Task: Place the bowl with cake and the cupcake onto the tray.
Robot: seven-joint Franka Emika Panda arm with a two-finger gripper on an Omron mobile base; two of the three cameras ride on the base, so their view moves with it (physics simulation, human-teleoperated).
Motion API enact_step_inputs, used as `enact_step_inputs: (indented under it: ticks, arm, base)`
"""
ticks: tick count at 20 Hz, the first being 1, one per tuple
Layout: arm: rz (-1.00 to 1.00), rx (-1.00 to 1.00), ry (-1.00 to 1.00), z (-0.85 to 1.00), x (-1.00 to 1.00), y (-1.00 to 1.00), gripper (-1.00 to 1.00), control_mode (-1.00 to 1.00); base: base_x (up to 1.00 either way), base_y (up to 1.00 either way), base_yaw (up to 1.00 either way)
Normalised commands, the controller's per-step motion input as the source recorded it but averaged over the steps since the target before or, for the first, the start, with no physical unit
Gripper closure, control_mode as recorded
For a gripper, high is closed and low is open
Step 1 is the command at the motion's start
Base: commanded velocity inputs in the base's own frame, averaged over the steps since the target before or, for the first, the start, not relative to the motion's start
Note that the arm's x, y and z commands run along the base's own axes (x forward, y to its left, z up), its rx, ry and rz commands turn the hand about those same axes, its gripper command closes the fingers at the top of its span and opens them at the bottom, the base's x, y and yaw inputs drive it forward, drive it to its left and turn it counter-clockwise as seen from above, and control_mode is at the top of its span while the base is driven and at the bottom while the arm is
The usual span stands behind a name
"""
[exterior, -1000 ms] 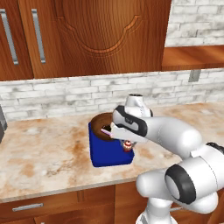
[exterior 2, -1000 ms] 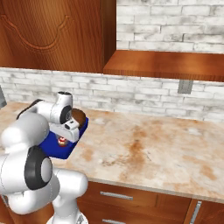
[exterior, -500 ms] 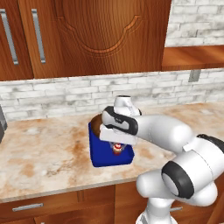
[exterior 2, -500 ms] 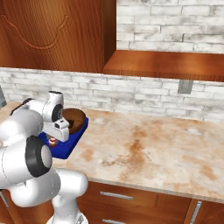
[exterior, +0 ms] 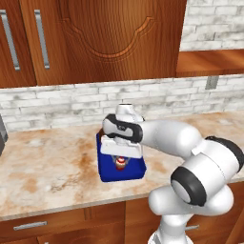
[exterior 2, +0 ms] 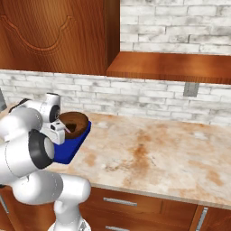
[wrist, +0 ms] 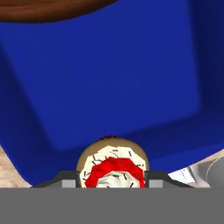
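Deep-blue rectangular tray (exterior: 106,172) with low raised rim sits on the speckled beige stone counter (exterior: 47,167). Round dark-brown bowl (exterior 2: 74,124) with cake rests on the tray's far end, seen in the right base view. Two-finger gripper (exterior: 121,162) hangs over the tray's near part, clenched on the tiny cupcake (wrist: 113,168): tan cake, white frosting with dark sprinkles, red ring on top. The cupcake sits between the finger tips, above the blue floor; contact with the floor cannot be told.

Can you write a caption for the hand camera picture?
Gripper holding the cupcake above the blue tray.
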Motion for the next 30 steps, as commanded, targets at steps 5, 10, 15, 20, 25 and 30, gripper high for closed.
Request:
enact_step_inputs:
  ticks: [5, 10, 15, 20, 25, 30]
  arm:
    - [0.0, 0.0, 0.0, -0.08, 0.01, 0.0, 1.0, -1.0]
    - [0.0, -0.06, -0.05, -0.17, 0.0, 0.0, 1.0, -1.0]
    - [0.0, -0.05, -0.06, -0.09, 0.03, 0.0, 1.0, -1.0]
    - [0.0, -0.01, -0.04, -0.08, 0.08, 0.0, 1.0, -1.0]
    - [0.0, 0.0, -0.01, -0.1, 0.12, 0.0, 1.0, -1.0]
    - [0.0, -0.01, 0.0, -0.17, 0.1, 0.0, 1.0, -1.0]
  base:
    - [0.0, 0.0, 0.0]
    - [0.0, 0.0, 0.0]
    - [0.0, 0.0, 0.0]
    - [0.0, 0.0, 0.0]
    - [0.0, 0.0, 0.0]
    - [0.0, 0.0, 0.0]
